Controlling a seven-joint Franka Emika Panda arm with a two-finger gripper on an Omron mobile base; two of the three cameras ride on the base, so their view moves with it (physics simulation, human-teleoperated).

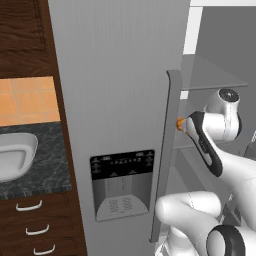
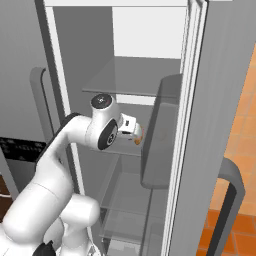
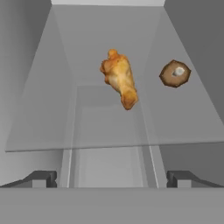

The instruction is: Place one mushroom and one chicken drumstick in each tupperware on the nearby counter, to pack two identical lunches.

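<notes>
The gripper [image 3: 112, 179] is spread wide and empty, positioned inside the open fridge [image 2: 150, 75] before the near edge of a glass shelf [image 3: 52, 127]. On it lie a chicken drumstick [image 3: 119, 78] and, just right, a mushroom [image 3: 175, 73], apart. A sink is set in the counter [image 1: 50, 165] at left.

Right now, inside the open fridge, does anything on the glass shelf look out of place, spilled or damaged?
Nothing stands out. The golden-brown chicken drumstick and the small brown-capped mushroom lie apart on the clear glass shelf, both whole, with no spill around them. The open fingers hang short of the shelf edge and touch neither.
</notes>
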